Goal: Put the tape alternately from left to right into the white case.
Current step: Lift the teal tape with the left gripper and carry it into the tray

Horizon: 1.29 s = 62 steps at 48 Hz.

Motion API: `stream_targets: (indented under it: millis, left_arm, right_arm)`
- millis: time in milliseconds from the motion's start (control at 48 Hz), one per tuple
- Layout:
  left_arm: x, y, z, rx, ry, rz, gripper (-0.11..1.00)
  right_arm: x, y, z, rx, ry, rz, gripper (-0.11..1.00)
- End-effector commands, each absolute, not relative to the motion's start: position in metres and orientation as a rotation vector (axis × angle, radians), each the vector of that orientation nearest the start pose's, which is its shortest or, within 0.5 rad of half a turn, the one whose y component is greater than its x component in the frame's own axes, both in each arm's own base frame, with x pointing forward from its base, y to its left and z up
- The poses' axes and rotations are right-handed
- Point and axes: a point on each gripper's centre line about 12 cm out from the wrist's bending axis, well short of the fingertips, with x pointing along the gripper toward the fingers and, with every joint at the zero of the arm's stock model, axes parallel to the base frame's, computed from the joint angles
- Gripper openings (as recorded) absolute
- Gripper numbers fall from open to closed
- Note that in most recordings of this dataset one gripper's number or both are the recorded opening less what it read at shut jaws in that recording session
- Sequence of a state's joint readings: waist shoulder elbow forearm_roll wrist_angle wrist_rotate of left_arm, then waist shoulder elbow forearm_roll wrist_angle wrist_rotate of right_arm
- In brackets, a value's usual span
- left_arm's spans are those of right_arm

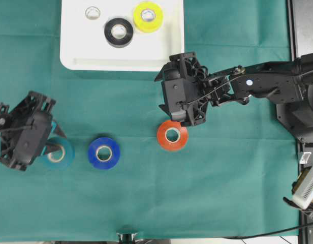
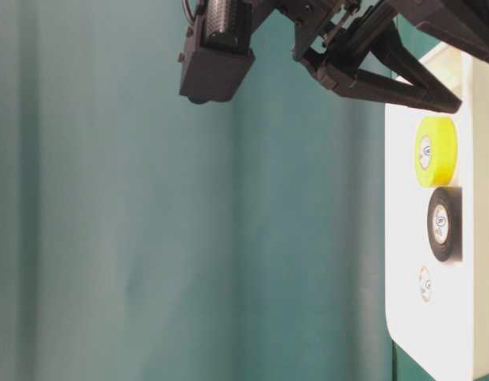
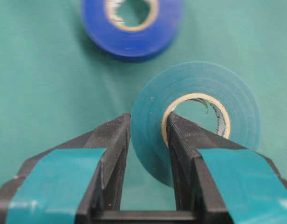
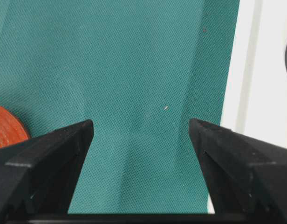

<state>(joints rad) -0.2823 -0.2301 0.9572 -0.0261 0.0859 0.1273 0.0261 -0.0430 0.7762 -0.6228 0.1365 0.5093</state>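
Observation:
The white case [image 1: 75, 51] lies at the back and holds a white roll [image 1: 93, 12], a black roll [image 1: 119, 32] and a yellow roll [image 1: 148, 17]. On the green cloth are a blue roll [image 1: 103, 153] and a red roll [image 1: 172, 135]. My left gripper [image 3: 148, 122] is shut on the teal roll's [image 3: 199, 88] wall, one finger outside and one inside the pale core. The roll is off the cloth. My right gripper [image 4: 141, 126] hangs open and empty between the case's front rim [image 4: 236, 93] and the red roll [image 4: 6, 126].
The blue roll [image 3: 132, 28] lies just beyond the teal one in the left wrist view. The right arm [image 1: 268, 84] reaches in from a dark stand at the right edge. Green cloth [image 1: 222, 193] covers the table.

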Motion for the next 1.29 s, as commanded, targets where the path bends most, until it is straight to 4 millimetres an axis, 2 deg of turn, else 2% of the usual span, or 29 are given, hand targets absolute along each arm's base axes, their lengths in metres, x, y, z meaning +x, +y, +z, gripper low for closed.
stream_targets:
  millis: [0, 313, 834, 1042, 1271]
  left_arm:
    - [0.294, -0.073, 0.164, 0.186, 0.739, -0.269, 0.22]
    - [0.310, -0.027, 0.174, 0.137, 0.718, -0.125, 0.22]
    - [0.322, 0.055, 0.188, 0.056, 0.665, 0.124, 0.22]
    - [0.322, 0.089, 0.183, 0.031, 0.663, 0.219, 0.22]
    - [0.324, 0.116, 0.174, 0.012, 0.675, 0.289, 0.22]
  right_arm:
    - [0.350, 0.001, 0.153, -0.144, 0.805, -0.002, 0.85]
    - [0.350, 0.001, 0.152, -0.144, 0.807, -0.002, 0.85]
    - [0.350, 0.001, 0.153, -0.144, 0.805, -0.002, 0.85]
    - [0.350, 0.001, 0.152, -0.144, 0.807, -0.002, 0.85]
    - [0.350, 0.001, 0.152, -0.144, 0.807, -0.002, 0.85]
